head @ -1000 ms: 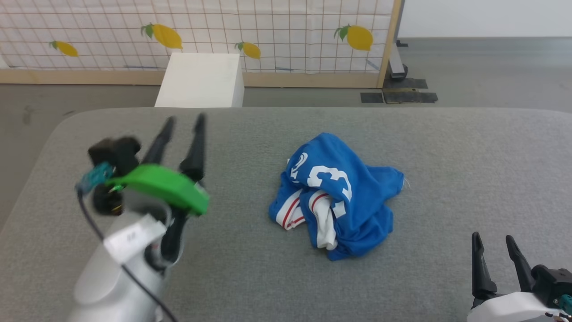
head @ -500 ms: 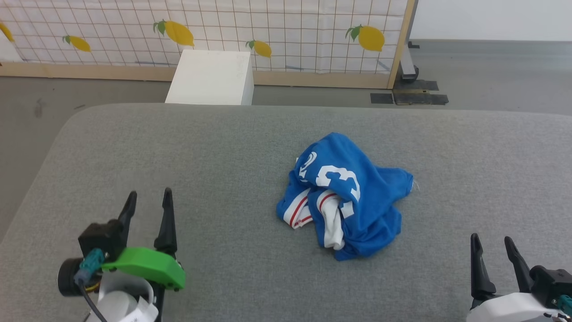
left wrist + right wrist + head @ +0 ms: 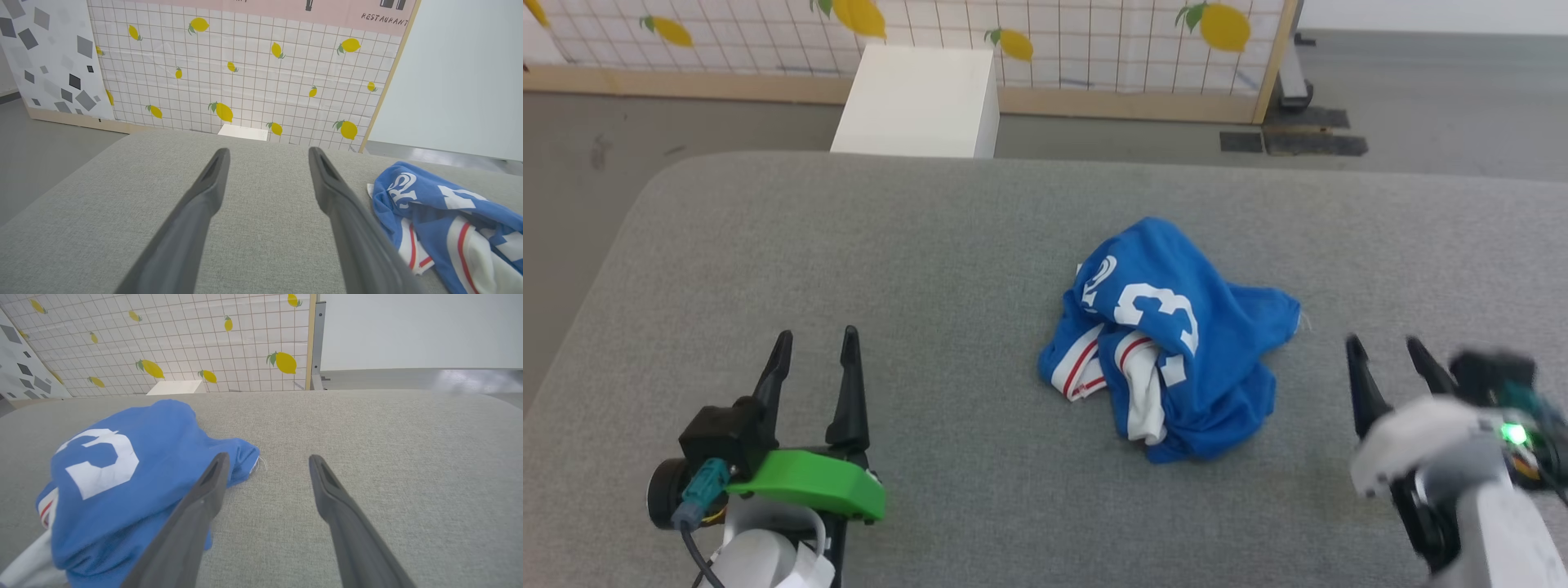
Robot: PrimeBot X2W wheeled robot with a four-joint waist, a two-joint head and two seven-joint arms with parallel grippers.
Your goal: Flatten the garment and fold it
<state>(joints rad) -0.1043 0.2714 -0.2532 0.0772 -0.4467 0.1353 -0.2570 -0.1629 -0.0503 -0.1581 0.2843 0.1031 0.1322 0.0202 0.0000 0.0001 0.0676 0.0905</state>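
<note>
In the middle of the grey fabric-covered surface point(image 3: 931, 245), a little toward its right half, the royal-blue jersey point(image 3: 1168, 343) with white lettering and red-and-white striped trim lies crumpled in a heap. A white 3 shows on top. Beside it only part of some curled white lettering can be read, and the rest is folded under. Striped trim and a white panel poke out at the heap's near left side. The neck and the armholes cannot be told apart in the folds.

The left gripper point(image 3: 817, 333), with two long dark fingers and a green plastic guard at its base, sits over bare surface well to the left of the jersey. Its jaws are spread with nothing between them. Its arm is cut off by the bottom edge of the head view. In the left wrist view the jersey runs off the right edge.

The right gripper point(image 3: 1382, 340) is near the jersey's right side but apart from it, and it is blurred in the head view. Its jaws are spread and empty. In the right wrist view its left finger overlaps the heap's edge, so that edge is hidden there.

Beyond the surface stand a plain white box point(image 3: 919, 102) and a white grid-patterned panel printed with yellow lemons point(image 3: 1094, 41), whose top is cut off.
</note>
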